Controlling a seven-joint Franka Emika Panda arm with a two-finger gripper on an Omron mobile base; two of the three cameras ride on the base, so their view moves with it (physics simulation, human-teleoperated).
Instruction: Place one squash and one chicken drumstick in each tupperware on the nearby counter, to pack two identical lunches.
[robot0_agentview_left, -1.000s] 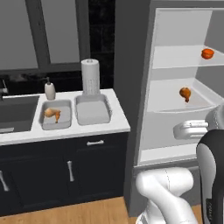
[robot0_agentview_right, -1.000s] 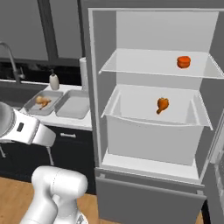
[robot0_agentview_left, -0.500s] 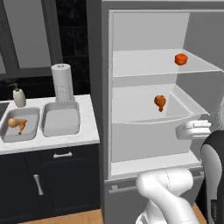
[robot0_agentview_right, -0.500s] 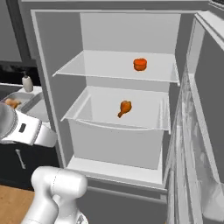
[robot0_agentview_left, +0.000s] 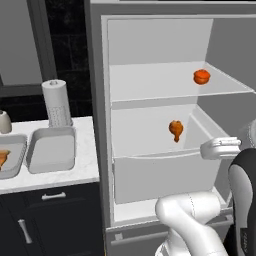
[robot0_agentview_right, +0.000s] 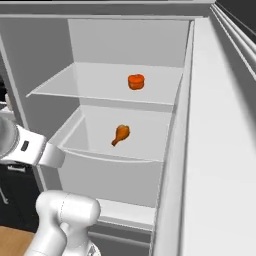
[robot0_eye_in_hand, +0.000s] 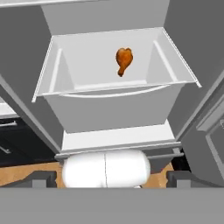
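Two items wait in the open fridge: a chicken drumstick (robot0_eye_in_hand: 124, 61) on the shelf over the drawer and an orange squash (robot0_agentview_left: 201, 76) on the shelf (robot0_agentview_left: 150, 90) above. The jaws stand wide apart and hold nothing. One tupperware (robot0_agentview_left: 51, 149) on the counter (robot0_agentview_left: 75, 175) is bare. Reaching down, the hand could strike the drawer's front wall, or push the drumstick away.

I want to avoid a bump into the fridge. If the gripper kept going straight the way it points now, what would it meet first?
Probably the front wall of the pale grey fridge drawer below the orange-brown chicken drumstick, though depth is hard to judge.
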